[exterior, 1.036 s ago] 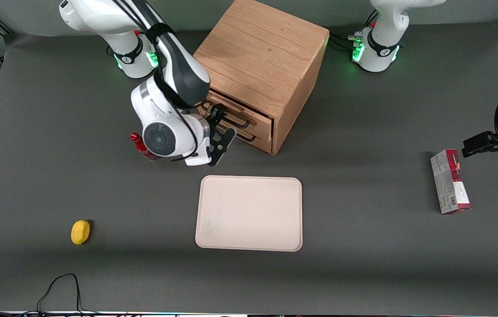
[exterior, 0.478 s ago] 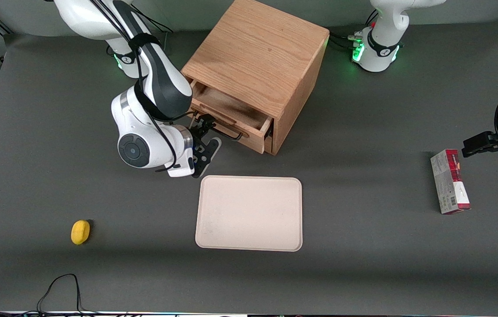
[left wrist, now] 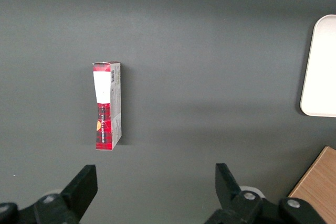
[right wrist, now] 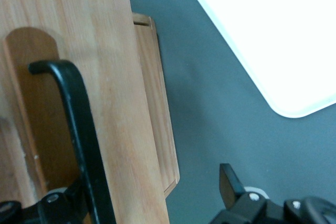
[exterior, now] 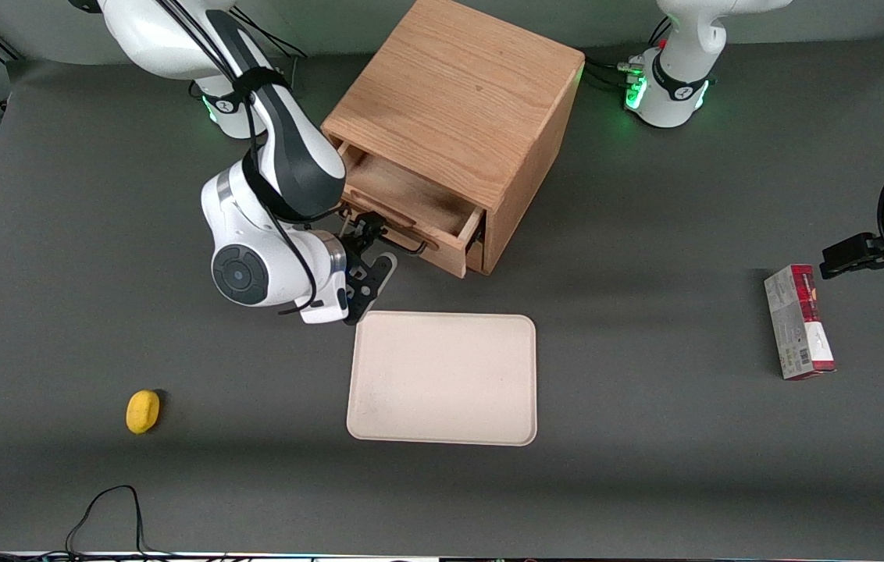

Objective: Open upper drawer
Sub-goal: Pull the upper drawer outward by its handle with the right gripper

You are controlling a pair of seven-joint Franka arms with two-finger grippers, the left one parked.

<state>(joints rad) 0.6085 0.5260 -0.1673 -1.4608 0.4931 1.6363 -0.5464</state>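
no print can be made out anywhere; the red and white box [exterior: 798, 321] toward the parked arm's end carries markings and a barcode patch, all too small to make out.

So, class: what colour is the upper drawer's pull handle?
Black; the handle shows best in the right wrist view, at the gripper.

1. A robot lab or test cell: two white robot arms are bolted to a dark grey matte surface [exterior: 645, 484], their bases glowing green.
2. Staged props lie well apart: an oak cabinet [exterior: 461, 101], a beige tray [exterior: 442, 378], a yellow object [exterior: 143, 410], a red carton [exterior: 798, 321].
3. A loose black cable [exterior: 102, 511] trails at the surface's nearest edge.
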